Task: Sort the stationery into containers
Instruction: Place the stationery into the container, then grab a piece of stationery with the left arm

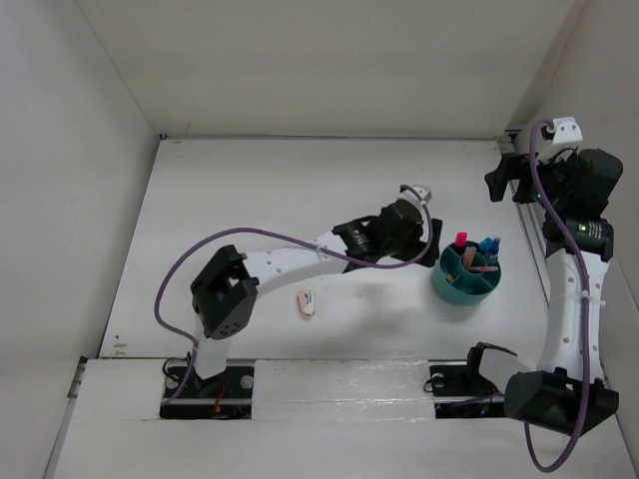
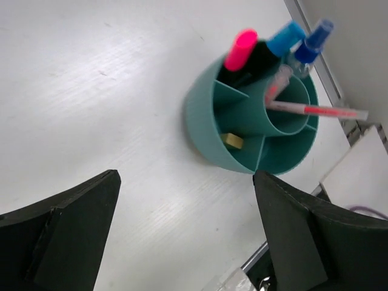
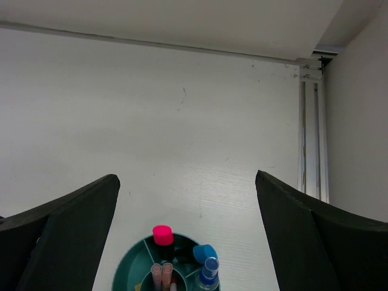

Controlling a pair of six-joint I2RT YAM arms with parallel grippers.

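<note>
Pinkish item (image 1: 308, 301) lies alone on the table (image 1: 250, 200), left of the teal cup (image 2: 206, 121) & well apart. In the cup: tan eraser (image 2: 231, 140) in a near side slot, thin pens (image 2: 309, 110) in the round middle bit, pink-cap highlighter (image 2: 240, 50), blue-cap highlighter (image 2: 285, 39) & clear bottle (image 2: 312, 42) at the far side. L gripper (image 2: 185, 176) is near the cup, fingers wide apart, holding nothing. R gripper (image 3: 185, 177) is further back, also wide apart & empty.

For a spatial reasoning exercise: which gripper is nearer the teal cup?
Left. The left gripper hovers just left of the teal cup; the right gripper is farther away, beyond it.
</note>
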